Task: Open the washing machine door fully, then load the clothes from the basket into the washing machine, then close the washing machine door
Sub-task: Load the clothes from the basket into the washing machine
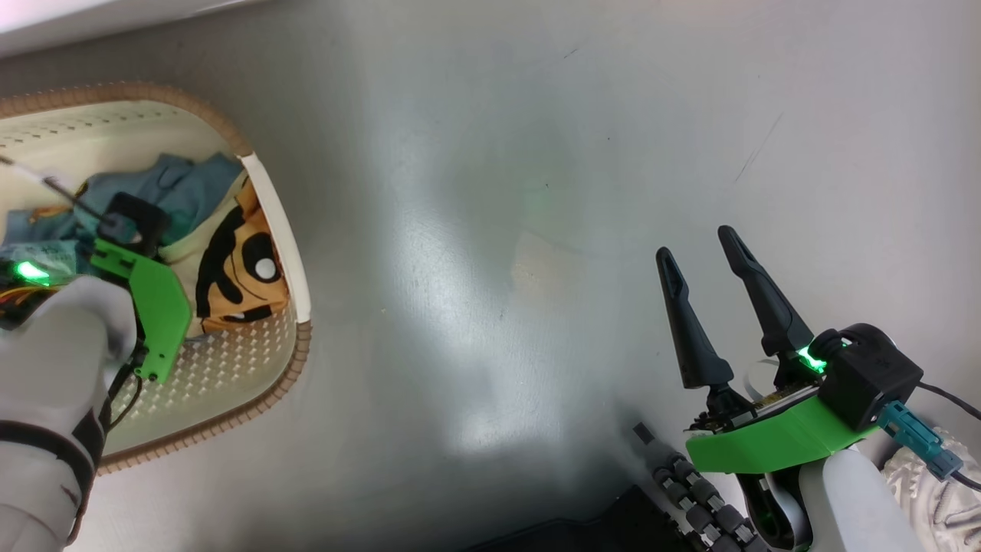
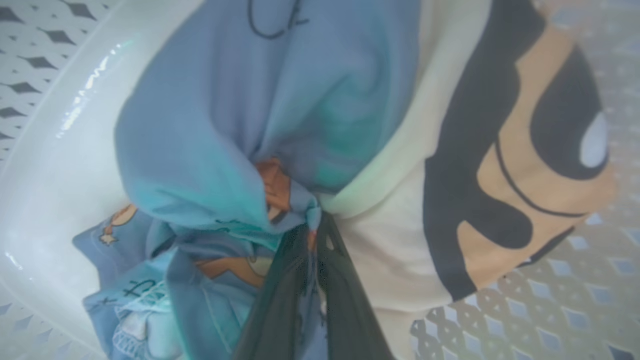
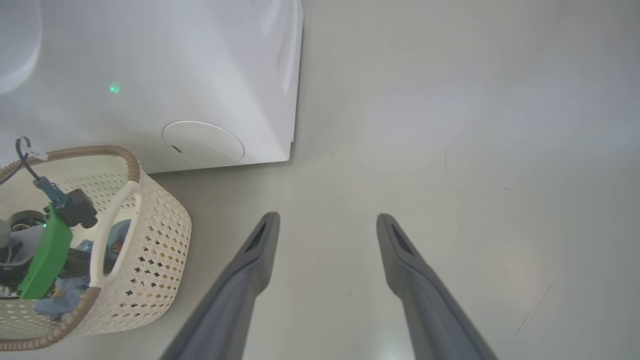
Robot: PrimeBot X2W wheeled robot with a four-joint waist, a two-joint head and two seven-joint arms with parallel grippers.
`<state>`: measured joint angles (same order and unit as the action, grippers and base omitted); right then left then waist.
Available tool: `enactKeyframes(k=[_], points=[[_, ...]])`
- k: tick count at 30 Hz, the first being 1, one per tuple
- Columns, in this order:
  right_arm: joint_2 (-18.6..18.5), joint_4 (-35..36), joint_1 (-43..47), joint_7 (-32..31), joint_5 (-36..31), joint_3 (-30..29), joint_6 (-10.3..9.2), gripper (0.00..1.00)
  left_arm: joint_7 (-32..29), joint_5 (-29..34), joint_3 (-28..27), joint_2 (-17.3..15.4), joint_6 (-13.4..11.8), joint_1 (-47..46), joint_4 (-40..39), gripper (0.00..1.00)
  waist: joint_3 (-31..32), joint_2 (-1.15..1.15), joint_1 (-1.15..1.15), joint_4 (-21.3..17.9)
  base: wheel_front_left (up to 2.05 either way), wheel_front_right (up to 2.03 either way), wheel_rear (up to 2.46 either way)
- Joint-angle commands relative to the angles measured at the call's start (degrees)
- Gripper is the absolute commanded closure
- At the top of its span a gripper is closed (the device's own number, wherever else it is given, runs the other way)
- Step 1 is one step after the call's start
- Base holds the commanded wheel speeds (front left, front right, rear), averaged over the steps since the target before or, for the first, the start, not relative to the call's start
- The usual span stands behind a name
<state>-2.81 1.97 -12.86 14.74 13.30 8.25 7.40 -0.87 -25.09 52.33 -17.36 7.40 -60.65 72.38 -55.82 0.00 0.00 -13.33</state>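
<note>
Blue clothes [image 2: 225, 125] sit pinched in the left claw [image 2: 314, 227] inside the basket [image 1: 280, 222], while the right claw [image 1: 696, 244] gapes.

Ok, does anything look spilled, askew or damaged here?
Nothing stands out. The clothes lie inside the basket, which stands upright on the floor beside the washing machine. The left gripper is shut on a blue fold of them. The right gripper hangs open over the floor, which shows only faint scuffs.
</note>
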Motion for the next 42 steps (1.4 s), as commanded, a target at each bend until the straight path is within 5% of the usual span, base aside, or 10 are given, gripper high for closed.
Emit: enactKeyframes(k=[1, 11, 23, 42], points=[[-0.07, 1.1, 2.08, 0.26, 0.54, 1.02, 0.09, 0.0, 1.81, -1.42, -1.5, -2.24, 0.09, 2.08, -0.39, 1.0, 0.14, 0.0, 0.0, 0.07, 0.0, 0.0, 0.0], [-0.07, -0.38, -0.56, 0.26, 0.75, 0.47, 0.09, 0.0, 12.29, -10.94, -4.87, -2.61, 0.09, 6.91, -4.8, 1.0, 4.57, 0.0, 0.0, 2.67, 0.0, 0.0, 0.0], [-0.07, -2.79, -1.69, 0.26, -0.66, -0.59, 0.09, 0.0, 15.82, -18.42, -7.61, -2.04, 0.09, 11.38, -13.82, 1.0, 11.48, 0.0, 0.0, 7.21, 0.0, 0.0, 0.0], [-0.07, -7.62, -0.83, 0.26, -2.38, -1.23, 0.09, 0.0, 15.87, -9.37, -30.1, 1.91, -0.24, 26.95, -34.11, 1.0, 25.3, 0.0, 0.0, 13.22, 0.0, 0.0, 0.0]])
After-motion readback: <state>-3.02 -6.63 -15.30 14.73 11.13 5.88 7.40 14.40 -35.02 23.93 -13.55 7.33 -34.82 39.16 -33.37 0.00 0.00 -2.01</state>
